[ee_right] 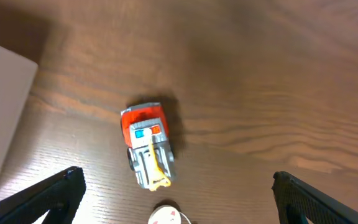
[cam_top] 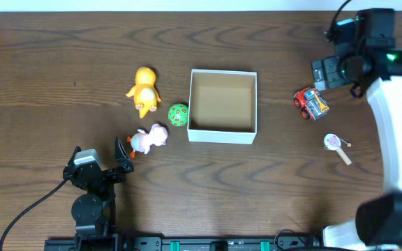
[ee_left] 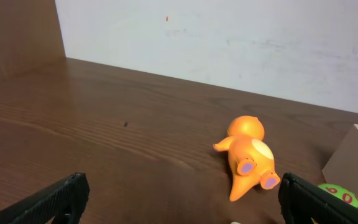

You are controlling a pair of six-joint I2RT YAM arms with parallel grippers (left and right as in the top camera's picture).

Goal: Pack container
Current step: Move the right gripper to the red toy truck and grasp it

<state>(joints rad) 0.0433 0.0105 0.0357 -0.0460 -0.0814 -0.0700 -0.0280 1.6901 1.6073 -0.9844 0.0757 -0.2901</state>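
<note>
From above, the container (cam_top: 222,134) stands near the middle of the wooden table (cam_top: 47,56), open side up, with white walls and a brown inside. Nothing lies in it. At its left side a green ball (cam_top: 178,114) is just beside the wall. Further left an orange toy animal (cam_top: 144,90) lies, and below the ball a pink and white toy (cam_top: 149,138). To the right of the box, well apart, there is a red toy truck (cam_top: 310,103) and a small round piece on a stick (cam_top: 337,144). The left gripper (cam_top: 98,150) is below the pink toy with its jaws spread wide and holds nothing. The right gripper (cam_top: 323,75) is above the truck, at the far right corner.

In the left wrist view both black fingers (ee_left: 48,202) stand at the two lower corners – wide apart, nothing between them. The orange animal lies ahead on its back; one corner of the box and a part of the ball show at the right edge.

In the right wrist view the fingers (ee_right: 51,193) are also at the corners, jaws wide and empty. The truck lies on the table between them, not touched – the white wall of the box is at the left edge.
</note>
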